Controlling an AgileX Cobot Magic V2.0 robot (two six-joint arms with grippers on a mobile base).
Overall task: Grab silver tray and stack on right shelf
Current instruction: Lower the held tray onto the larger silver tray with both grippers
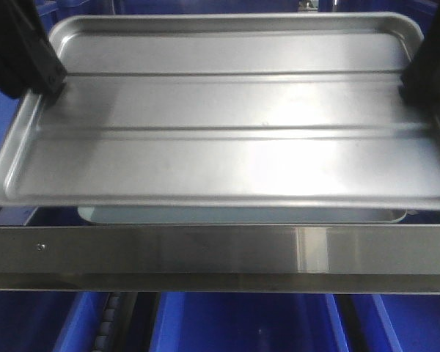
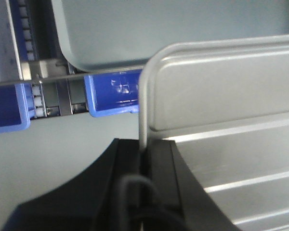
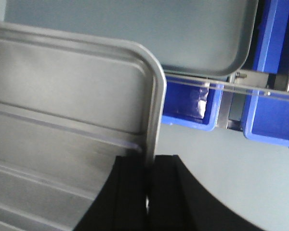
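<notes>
Rim-up silver tray (image 1: 227,147), long axis crosswise along right shelf (image 1: 220,249), left fingers (image 1: 48,77) and right fingers (image 1: 423,81) clamped on its ends.

Place: warehouse-style storage racking | seen: blue plastic bins (image 1: 242,323), white-roller rails (image 2: 25,29), right shelf (image 1: 220,249) with riveted steel bar
</notes>
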